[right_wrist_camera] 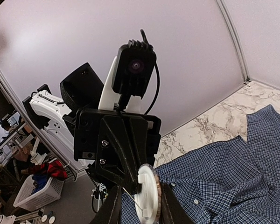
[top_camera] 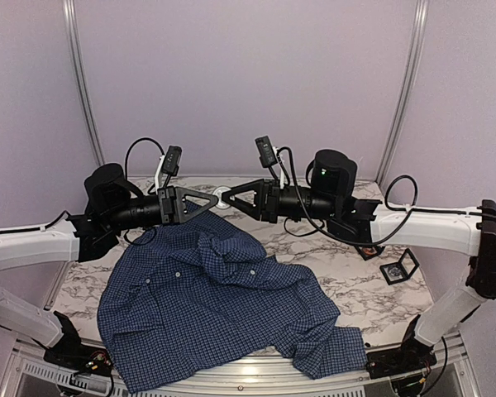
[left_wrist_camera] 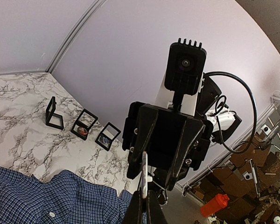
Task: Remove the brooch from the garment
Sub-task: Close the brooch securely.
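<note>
The brooch, a small round disc with a white back and a thin pin, hangs in mid-air between both grippers, above the collar end of the garment. My left gripper is shut on the disc's rim; in the left wrist view the brooch shows edge-on, rising out of the left gripper. My right gripper faces it from the right. In the right wrist view the brooch stands inside my right gripper; one finger is against its brown edge and the other stands clear of it.
The dark blue checked garment lies crumpled on the marble table, reaching its front edge. Small black display frames stand at the right; in the left wrist view three frames stand in a row. An orange bottle lies off the table.
</note>
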### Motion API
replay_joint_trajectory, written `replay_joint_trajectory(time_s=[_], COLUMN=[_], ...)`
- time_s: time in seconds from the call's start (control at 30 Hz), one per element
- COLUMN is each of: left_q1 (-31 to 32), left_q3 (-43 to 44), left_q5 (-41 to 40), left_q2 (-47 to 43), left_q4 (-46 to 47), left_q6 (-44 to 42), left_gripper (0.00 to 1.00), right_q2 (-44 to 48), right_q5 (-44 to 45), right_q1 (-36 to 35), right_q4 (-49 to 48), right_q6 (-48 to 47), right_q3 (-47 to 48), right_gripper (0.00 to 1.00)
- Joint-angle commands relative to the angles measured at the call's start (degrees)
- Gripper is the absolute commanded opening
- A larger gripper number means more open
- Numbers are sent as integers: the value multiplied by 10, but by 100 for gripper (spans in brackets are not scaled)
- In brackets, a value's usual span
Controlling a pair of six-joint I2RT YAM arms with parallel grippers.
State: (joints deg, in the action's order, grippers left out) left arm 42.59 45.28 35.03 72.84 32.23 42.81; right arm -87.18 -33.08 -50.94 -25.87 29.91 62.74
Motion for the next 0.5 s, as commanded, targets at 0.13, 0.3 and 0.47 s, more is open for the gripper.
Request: replay_joint_trajectory(time_s=[0.13,0.3,0.47], left_q1=[2,3,5], left_q3=[19,19,19], left_q5=[-2,-2,-3], left_q2=[-1,-2,-4], left_q4=[-11,-11,-14], left_q6=[-9,-9,-12], left_gripper=[0,0,0], right_q2=[-9,-9,-9], right_q5=[1,6,12], right_q1=[-14,-14,-14], right_q4=[18,20,19], right_q6=[-24,-23,-18], right_q3=[16,17,17], right_gripper=[27,24,17])
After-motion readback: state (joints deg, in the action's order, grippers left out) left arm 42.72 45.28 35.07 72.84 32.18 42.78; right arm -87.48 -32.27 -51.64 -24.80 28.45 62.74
